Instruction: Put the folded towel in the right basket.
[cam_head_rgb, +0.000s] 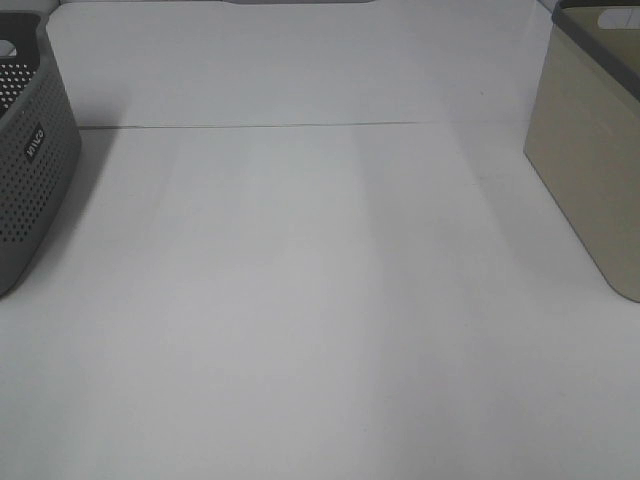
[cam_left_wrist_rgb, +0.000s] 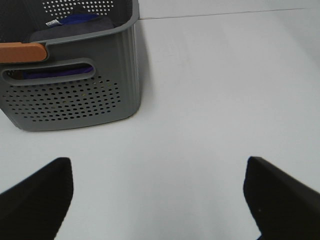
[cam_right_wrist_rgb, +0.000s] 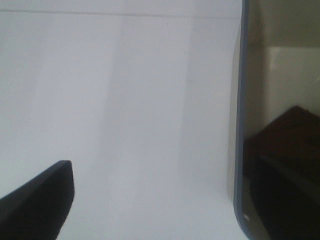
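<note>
From my station, the folded towel (cam_left_wrist_rgb: 75, 22) lies inside the beige basket, with the grey perforated basket (cam_left_wrist_rgb: 75, 100) ahead of my released, empty left gripper (cam_left_wrist_rgb: 160, 200), the nearer arm, while the right gripper (cam_right_wrist_rgb: 165, 200), also spread, straddles the beige basket (cam_head_rgb: 590, 170) rim.

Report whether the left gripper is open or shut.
Open. In its wrist view the left gripper shows two dark fingers spread wide, bare white table between them, nothing held.

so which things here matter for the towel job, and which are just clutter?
Job:
right basket, beige
folded cloth, dark red, possibly the towel, in the beige basket
left gripper, right gripper, both open

Clutter:
orange piece on the grey basket's rim
</note>
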